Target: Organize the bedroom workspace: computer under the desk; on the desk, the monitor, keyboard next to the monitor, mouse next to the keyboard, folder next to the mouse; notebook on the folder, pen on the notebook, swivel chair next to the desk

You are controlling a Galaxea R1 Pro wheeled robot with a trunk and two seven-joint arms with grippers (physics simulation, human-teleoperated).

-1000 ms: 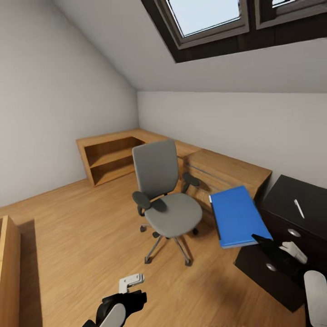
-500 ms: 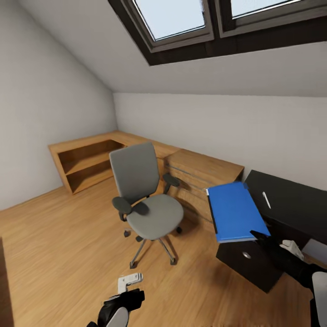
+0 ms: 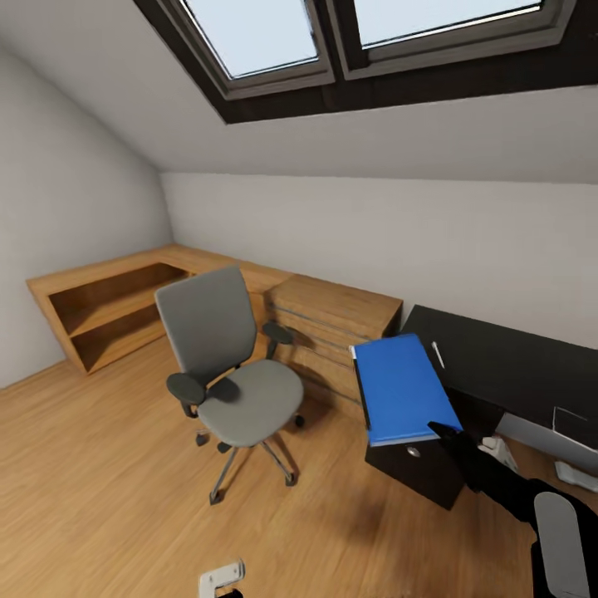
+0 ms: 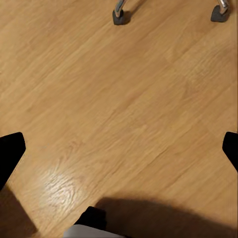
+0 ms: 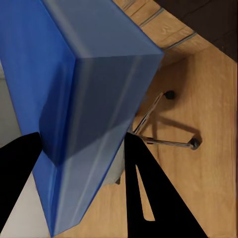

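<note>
The right gripper (image 3: 448, 438) still holds the folder (image 3: 401, 386), now nearer the desk (image 3: 507, 365).

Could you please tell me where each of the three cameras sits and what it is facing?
Head view: high, facing the swivel chair and desk; right arm holds the folder.
Left wrist view: facing the floor; dark fingers at the edges.
Right wrist view: right gripper on the folder.
Shared: chair base, folder.

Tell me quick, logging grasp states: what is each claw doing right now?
Left claw: open, holding nothing, over the floor.
Right claw: shut on the blue folder.
</note>
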